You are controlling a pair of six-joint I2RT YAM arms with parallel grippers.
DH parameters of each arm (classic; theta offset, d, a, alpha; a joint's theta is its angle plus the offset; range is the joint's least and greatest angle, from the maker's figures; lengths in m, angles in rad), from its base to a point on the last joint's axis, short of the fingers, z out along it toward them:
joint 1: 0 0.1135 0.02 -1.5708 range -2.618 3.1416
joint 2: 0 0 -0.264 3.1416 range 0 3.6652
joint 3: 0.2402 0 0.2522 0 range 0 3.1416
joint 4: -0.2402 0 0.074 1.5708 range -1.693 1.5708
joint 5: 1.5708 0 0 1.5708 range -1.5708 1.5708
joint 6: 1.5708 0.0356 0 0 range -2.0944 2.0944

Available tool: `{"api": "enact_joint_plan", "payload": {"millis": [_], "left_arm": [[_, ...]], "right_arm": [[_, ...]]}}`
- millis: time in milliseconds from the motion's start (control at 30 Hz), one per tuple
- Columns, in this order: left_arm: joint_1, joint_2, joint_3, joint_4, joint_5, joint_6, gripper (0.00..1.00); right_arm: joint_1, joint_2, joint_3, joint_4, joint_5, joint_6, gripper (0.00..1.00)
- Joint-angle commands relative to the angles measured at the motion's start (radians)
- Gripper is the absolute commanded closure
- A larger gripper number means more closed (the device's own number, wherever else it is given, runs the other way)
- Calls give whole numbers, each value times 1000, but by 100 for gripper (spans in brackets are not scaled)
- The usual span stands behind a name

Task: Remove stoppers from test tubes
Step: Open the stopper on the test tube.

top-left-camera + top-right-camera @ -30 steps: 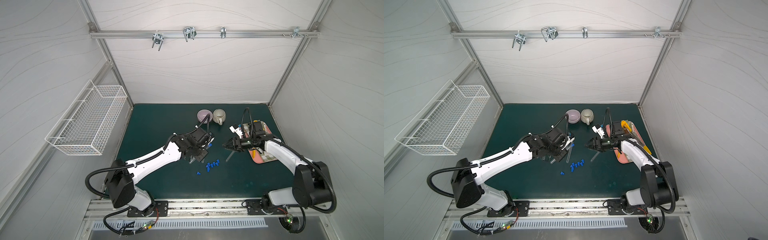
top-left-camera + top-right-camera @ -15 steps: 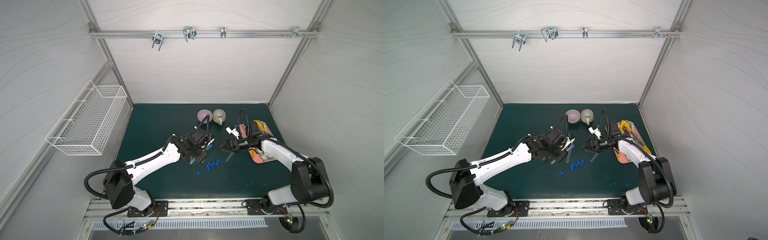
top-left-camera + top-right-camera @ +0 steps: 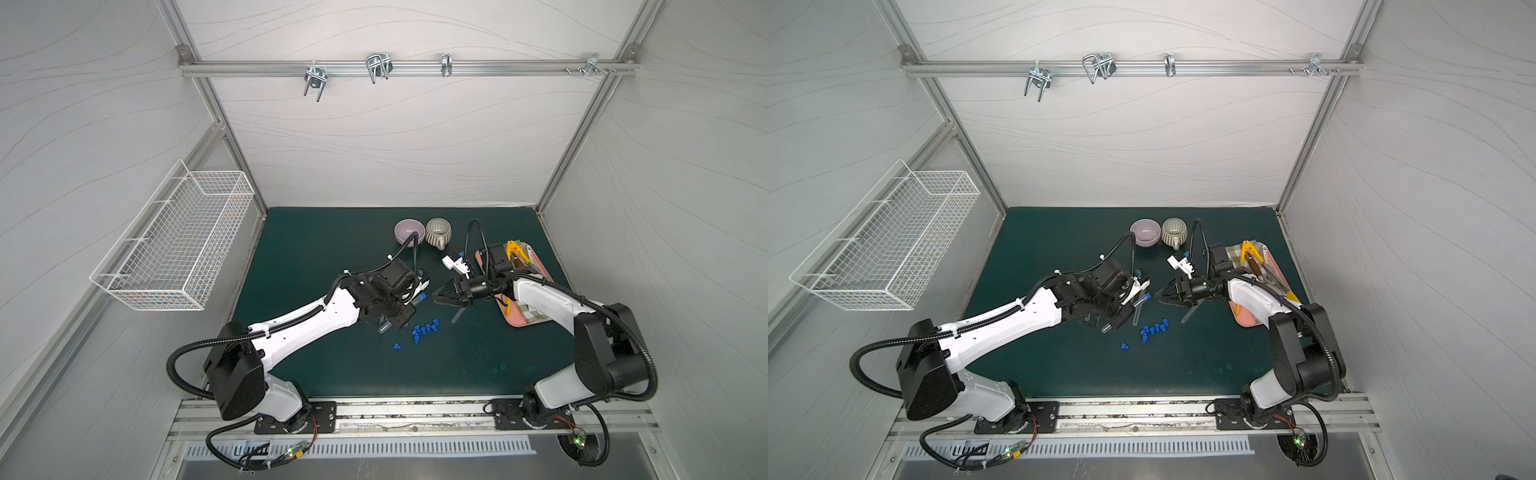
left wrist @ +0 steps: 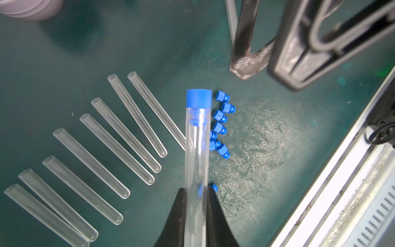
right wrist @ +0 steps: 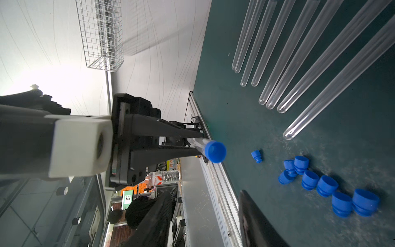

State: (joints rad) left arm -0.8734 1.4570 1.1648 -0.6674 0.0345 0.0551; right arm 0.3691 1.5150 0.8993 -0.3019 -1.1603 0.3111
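Observation:
My left gripper [image 4: 196, 190] is shut on a clear test tube [image 4: 196, 154] with a blue stopper [image 4: 199, 98] in its far end. In both top views the tube is raised over the mat's middle, stopper [image 3: 422, 297] toward my right gripper [image 3: 436, 297]. That gripper is open, its fingers [image 4: 248, 62] a short way from the stopper [image 5: 214, 151] and apart from it. Several loose stoppers [image 4: 222, 126] lie clustered on the mat under the tube. Several empty test tubes [image 4: 102, 149] lie side by side beside them.
A purple bowl [image 3: 409, 231] and a striped mug [image 3: 437, 231] stand at the back of the green mat [image 3: 316, 249]. A pink tray [image 3: 525, 316] with yellow-handled tools [image 3: 515, 249] lies at the right. Another tube [image 3: 457, 316] lies under the right gripper. A wire basket [image 3: 178, 245] hangs on the left wall.
My right gripper has moved left toward the stoppered end of the held tube, and its jaws have narrowed a little. The left arm and its tube have stayed almost still.

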Motion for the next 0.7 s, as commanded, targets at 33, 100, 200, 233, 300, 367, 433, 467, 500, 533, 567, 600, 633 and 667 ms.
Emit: {"api": "enact_joint_plan", "payload": {"millis": [33,100,200,233,300,367,433,467,500,533,567,600,633,667], "left_arm": [[-8,-34,-1,44,55,34,89],[-10,-44,-8,48,66,36,89],[-14,-50,-13,52,75,40,89],[-15,-50,-14,52,76,42,89],[-16,-49,-13,53,79,42,89],[-16,-46,-13,55,80,42,89],[-16,-43,-13,58,79,40,89],[-17,-41,-11,57,77,39,89],[-16,-39,-11,57,77,38,89],[-16,-38,-11,58,77,37,89],[-16,-38,-12,60,76,36,89],[-16,-38,-12,61,74,35,89],[-16,-38,-13,61,71,34,89],[-16,-38,-13,62,70,34,89]], "right_arm": [[17,26,34,29,-25,2,51],[24,39,40,29,-22,4,52],[36,54,51,36,-21,7,54],[39,58,54,39,-21,10,55],[47,60,57,48,-22,14,58],[53,63,60,49,-24,16,60],[57,66,60,49,-29,14,62],[59,66,59,47,-32,14,62],[59,66,57,48,-33,14,63],[60,65,54,50,-35,13,63],[61,63,51,48,-37,13,64],[62,62,49,49,-39,13,65],[63,60,46,48,-40,9,66],[64,59,43,47,-40,8,67]]}}
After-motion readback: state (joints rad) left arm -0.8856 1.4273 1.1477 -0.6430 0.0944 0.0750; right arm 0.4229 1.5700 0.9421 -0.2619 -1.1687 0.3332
